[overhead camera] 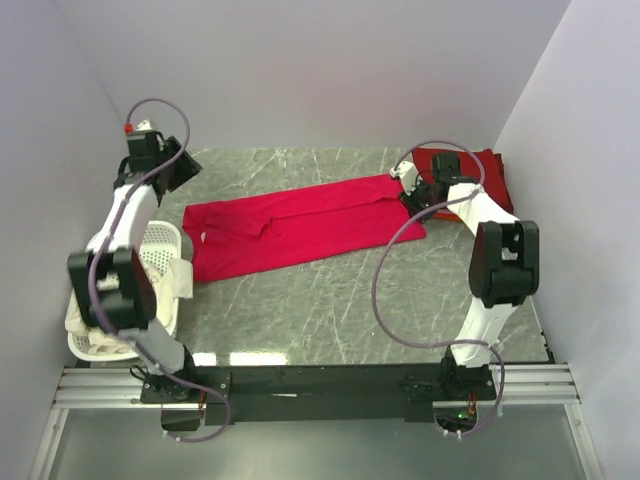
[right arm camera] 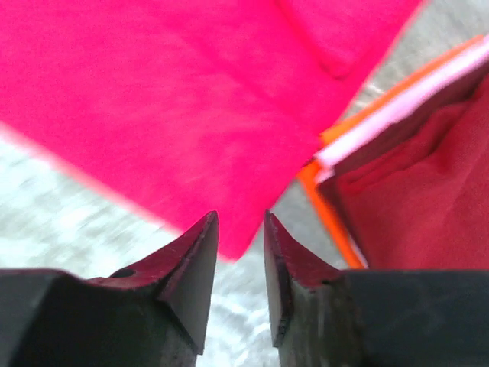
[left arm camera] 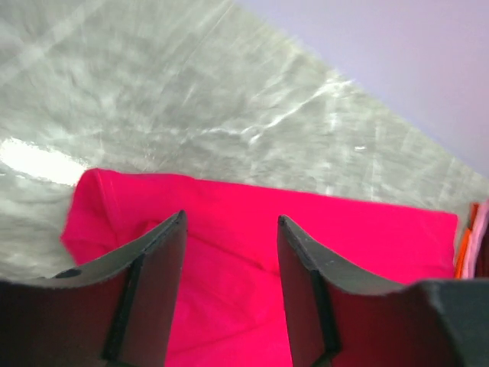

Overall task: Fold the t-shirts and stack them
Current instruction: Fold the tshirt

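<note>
A bright crimson t-shirt [overhead camera: 300,225] lies folded into a long strip across the middle of the table. My left gripper [overhead camera: 188,170] hovers past its left end and is open. In the left wrist view the gripper [left arm camera: 231,222] has the crimson cloth [left arm camera: 229,306] below it and nothing between its fingers. My right gripper [overhead camera: 405,182] is at the shirt's right end. It stands [right arm camera: 241,218] narrowly open just off the shirt's corner [right arm camera: 237,237], holding nothing. A dark maroon t-shirt [right arm camera: 412,191] tops a folded stack [overhead camera: 488,170], with an orange t-shirt [right arm camera: 330,210] and a pale layer [right arm camera: 397,115] under it.
A white slotted laundry basket [overhead camera: 165,240] with pale cloth [overhead camera: 185,278] over its rim stands at the table's left edge by the left arm. Grey walls close in the back and both sides. Bare marble tabletop [overhead camera: 330,310] lies in front of the shirt.
</note>
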You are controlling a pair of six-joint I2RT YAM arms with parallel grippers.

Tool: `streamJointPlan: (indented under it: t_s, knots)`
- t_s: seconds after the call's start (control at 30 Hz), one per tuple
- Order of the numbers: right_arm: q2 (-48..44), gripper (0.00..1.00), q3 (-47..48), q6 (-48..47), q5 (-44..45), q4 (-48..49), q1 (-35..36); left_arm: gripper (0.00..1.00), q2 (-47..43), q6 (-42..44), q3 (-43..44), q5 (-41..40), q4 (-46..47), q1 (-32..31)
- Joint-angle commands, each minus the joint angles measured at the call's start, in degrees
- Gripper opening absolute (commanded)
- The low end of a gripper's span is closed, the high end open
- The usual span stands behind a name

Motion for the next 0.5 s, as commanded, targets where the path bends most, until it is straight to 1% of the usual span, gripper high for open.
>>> streamJointPlan:
  t_s: [0.0,0.03,0.07,0.1,0.13,0.17,0.2,0.23,0.27,0.3,0.33,0.37,0.4,0.43,0.47]
  knots:
    - [-7.26,0.39,-0.78,-6.63,-8.96,-7.34,2.34,0.57,-14.21,8.32,-6.61,1.63,3.1,-0.17]
    - [-7.61,0.45,-0.87,-12.05,-12.47,-9.65,3.39,0.57,-18.67,8.86,-9.01,3.38,3.8,-0.17]
    - [-8.14,0.45,-1.39,-13.75,-13.54,-10.98,4.45,0.58,-20.81,9.3,-11.38,4.0,3.99,-0.17]
    - [-8.49,0.46,-2.96,-15.25,-14.25,-12.38,7.77,0.58,-24.57,9.31,-15.32,4.36,3.99,-0.17]
    - [-8.84,0.47,-3.94,-18.48,-14.87,-12.92,9.89,0.58,-26.35,9.31,-17.19,4.45,3.99,-0.17]
    - [-9.63,0.48,-5.34,-19.3,-14.18,-12.49,12.0,0.58,-28.11,8.96,-18.86,4.1,3.46,-0.08]
    - [-9.98,0.51,-8.22,-19.13,-12.78,-9.18,18.02,0.58,-31.34,8.87,-21.92,3.84,3.2,-0.17]
    - [-10.16,0.54,-9.38,-16.78,-10.24,-6.8,21.13,0.58,-32.85,9.04,-23.43,3.4,3.02,-0.17]
    - [-9.99,0.55,-10.26,-15.11,-4.82,-4.25,24.81,0.58,-34.44,9.48,-24.84,2.26,2.59,-0.17]
    - [-9.29,0.56,-10.8,-13.0,-1.29,1.17,27.72,0.58,-37.24,9.92,-26.59,1.38,1.8,-0.17]
    - [-8.59,0.57,-10.45,-9.24,1.53,3.14,33.75,0.58,-38.66,10.36,-27.22,0.24,1.01,-0.17]
    - [-6.67,0.57,-9.58,-8.07,5.56,4.46,36.25,0.58,-40.06,10.97,-27.75,-2.29,0.04,-0.17]
    - [-5.69,0.58,-7.66,-6.84,7.26,7.35,38.45,0.58,-43.3,11.15,-29.14,-3.45,-0.06,-0.17]
    - [-4.72,0.6,-6.68,-5.0,8.67,8.59,43.0,0.59,-44.98,11.24,-29.94,-4.68,0.12,-0.17]
    - [-2.37,0.61,-5.45,-4.29,10.68,9.74,44.87,0.61,-46.74,11.24,-30.82,-6.95,0.47,-0.08]
